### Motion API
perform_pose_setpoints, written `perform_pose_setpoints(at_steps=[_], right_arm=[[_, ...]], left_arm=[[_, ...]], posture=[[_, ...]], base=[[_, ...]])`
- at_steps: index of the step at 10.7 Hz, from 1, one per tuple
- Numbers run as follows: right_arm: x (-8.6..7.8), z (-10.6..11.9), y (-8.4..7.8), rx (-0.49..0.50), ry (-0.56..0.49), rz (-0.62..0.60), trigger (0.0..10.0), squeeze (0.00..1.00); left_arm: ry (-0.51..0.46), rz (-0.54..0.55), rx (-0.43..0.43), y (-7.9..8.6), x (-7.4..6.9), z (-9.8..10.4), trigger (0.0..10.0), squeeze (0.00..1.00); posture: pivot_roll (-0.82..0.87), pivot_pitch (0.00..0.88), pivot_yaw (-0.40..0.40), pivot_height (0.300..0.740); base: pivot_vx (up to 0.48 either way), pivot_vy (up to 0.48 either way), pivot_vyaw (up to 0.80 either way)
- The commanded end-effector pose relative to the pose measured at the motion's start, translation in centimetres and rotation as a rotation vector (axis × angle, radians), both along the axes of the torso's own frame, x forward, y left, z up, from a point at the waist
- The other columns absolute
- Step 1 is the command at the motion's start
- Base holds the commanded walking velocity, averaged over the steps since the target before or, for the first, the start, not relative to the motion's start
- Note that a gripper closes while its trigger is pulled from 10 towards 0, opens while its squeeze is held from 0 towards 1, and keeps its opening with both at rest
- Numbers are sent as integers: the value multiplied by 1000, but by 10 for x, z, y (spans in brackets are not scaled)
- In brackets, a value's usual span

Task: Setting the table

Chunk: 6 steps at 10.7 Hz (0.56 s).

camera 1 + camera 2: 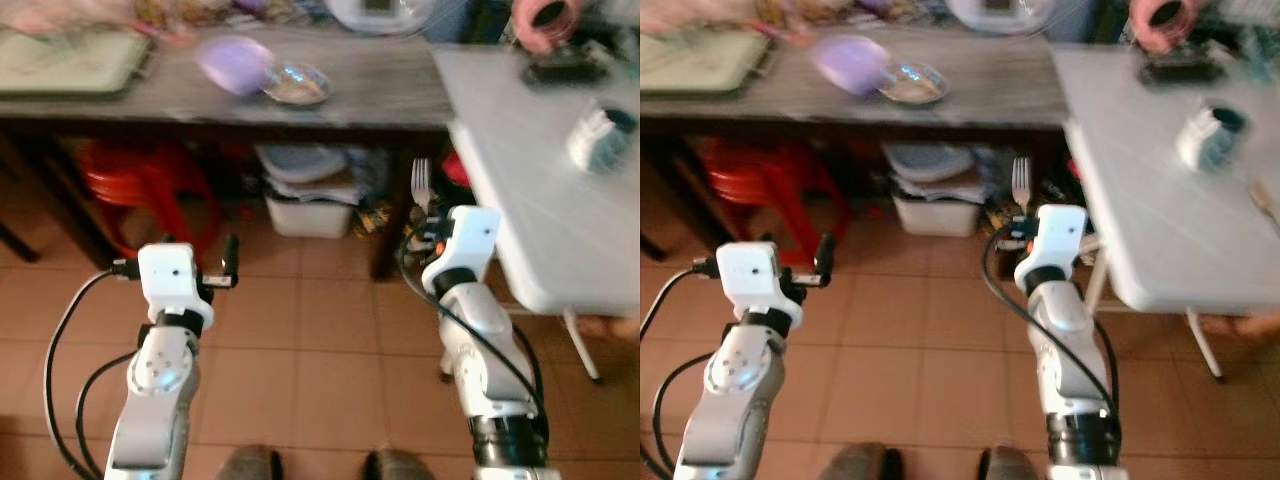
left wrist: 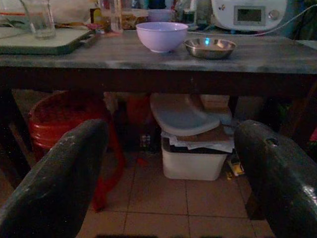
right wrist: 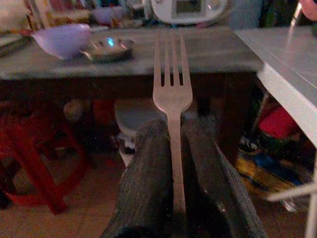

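Fork [image 3: 172,94] stands upright, clamped between right pincer [image 3: 173,148] fingers.

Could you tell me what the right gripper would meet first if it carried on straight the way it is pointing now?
Probably the front edge of the dark wooden table. The right gripper is shut on the fork, whose tines already reach edge height in the right wrist view, just right of the steel bowl. Depth is unclear.

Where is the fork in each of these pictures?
Left eye view: fork stands upright above the right gripper, right of centre.
Right eye view: fork near centre, tines up.
Left wrist view: not in it.
Right wrist view: fork in the middle, pinched between the fingers.
Shared landmark: the purple bowl on the dark table.
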State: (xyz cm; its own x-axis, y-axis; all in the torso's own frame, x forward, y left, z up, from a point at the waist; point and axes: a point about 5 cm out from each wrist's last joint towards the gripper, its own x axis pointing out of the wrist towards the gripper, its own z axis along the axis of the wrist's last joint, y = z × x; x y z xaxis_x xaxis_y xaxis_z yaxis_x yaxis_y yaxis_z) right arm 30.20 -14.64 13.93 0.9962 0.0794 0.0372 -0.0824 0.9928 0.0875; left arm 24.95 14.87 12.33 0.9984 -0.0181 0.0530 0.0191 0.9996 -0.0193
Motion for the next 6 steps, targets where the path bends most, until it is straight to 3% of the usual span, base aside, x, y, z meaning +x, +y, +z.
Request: perform_pose_setpoints(at_steps=[1,6], right_arm=[[0,4,-10,-12,-18,-33,0,0],[0,4,-9,-17,-19,-32,0,0]], left_arm=[[-12,-37,5,-8,1,2,10000,0],[-22,-74,4,-16,-1,2,10000,0]], posture=[[34,80,27,740],[34,81,29,740]], base=[[480,0,0],[480,0,0]])
